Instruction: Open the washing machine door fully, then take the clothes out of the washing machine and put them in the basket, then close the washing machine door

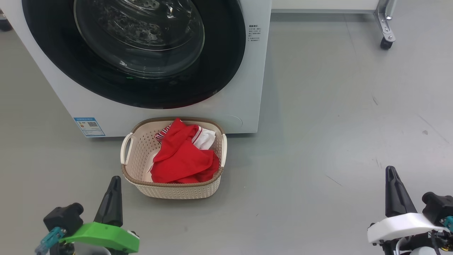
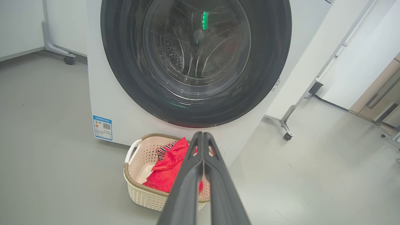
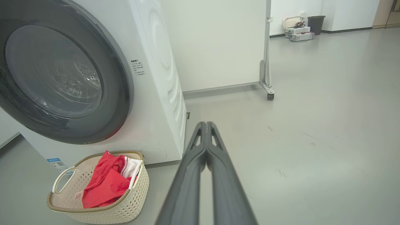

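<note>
The white washing machine (image 1: 240, 106) stands ahead with its round black-rimmed door (image 1: 138, 49) flat against its front. The same door (image 2: 197, 59) (image 3: 59, 81) shows in both wrist views. On the floor in front sits the cream basket (image 1: 177, 189) (image 2: 140, 193) (image 3: 125, 209). Red clothes (image 1: 180, 157) (image 2: 167, 170) (image 3: 104, 184) with white trim lie inside it. My left gripper (image 1: 114, 181) (image 2: 203, 135) hangs low at the basket's near left, shut and empty. My right gripper (image 1: 390, 170) (image 3: 205, 124) is far off to the right over bare floor, shut and empty.
A blue sticker (image 1: 89, 126) marks the machine's lower left corner. A white partition on castors (image 1: 386, 43) (image 3: 268, 93) stands behind and to the right. Far across the room are a grey bin (image 3: 316, 24) and a white basket (image 3: 292, 22). Grey floor spreads out on the right.
</note>
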Robot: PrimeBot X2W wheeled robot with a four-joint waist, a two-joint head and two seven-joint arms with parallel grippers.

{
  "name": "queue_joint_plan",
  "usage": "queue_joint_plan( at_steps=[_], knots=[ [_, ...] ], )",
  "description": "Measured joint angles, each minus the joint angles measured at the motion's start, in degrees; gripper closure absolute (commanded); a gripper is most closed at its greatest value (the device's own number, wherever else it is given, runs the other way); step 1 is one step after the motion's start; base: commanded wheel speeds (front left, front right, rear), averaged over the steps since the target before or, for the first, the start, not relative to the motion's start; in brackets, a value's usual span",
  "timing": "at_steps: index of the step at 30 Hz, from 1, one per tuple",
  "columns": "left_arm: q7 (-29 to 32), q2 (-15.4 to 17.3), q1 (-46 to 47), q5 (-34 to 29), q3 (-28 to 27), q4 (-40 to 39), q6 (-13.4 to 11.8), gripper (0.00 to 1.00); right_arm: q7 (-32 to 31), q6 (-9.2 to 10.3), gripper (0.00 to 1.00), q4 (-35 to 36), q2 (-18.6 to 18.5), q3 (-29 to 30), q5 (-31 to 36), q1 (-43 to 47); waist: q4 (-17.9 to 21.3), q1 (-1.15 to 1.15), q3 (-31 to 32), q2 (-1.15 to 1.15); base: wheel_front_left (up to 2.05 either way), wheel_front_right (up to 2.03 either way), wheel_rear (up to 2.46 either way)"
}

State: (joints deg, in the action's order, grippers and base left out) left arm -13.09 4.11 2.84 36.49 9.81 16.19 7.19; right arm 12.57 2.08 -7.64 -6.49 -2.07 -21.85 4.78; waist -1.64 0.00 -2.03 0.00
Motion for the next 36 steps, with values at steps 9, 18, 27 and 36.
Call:
queue_joint_plan(
  at_steps=[9, 18, 27, 36],
  knots=[
    [1.94, -0.15, 0.01, 5.28, -1.22, -0.11, 0.0, 1.0, -1.81, -0.83, 1.0, -0.66, 0.45, 0.81, -8.03, -0.28, 0.15, 0.0, 0.18, 0.0, 0.0, 0.0, 0.0],
    [3.56, -0.22, 0.01, 10.91, -2.43, -0.23, -0.01, 1.0, -3.83, -1.53, 1.0, -1.46, 0.97, 1.81, -14.5, -1.13, 0.32, 0.0, 0.37, 0.0, 0.0, 0.0, 0.0],
    [5.47, -0.22, 0.02, 16.27, -3.68, -0.27, -0.01, 1.0, -5.79, -2.54, 1.0, -2.25, 1.22, 2.78, -21.23, -2.1, 0.49, 0.0, 0.55, 0.0, 0.0, 0.0, 0.0],
    [7.05, -0.23, 0.03, 22.13, -4.81, -0.3, 0.0, 1.0, -7.44, -3.33, 1.0, -3.13, 1.74, 3.69, -27.94, -2.68, 0.65, 0.0, 0.74, 0.0, 0.0, 0.0, 0.0]
  ],
)
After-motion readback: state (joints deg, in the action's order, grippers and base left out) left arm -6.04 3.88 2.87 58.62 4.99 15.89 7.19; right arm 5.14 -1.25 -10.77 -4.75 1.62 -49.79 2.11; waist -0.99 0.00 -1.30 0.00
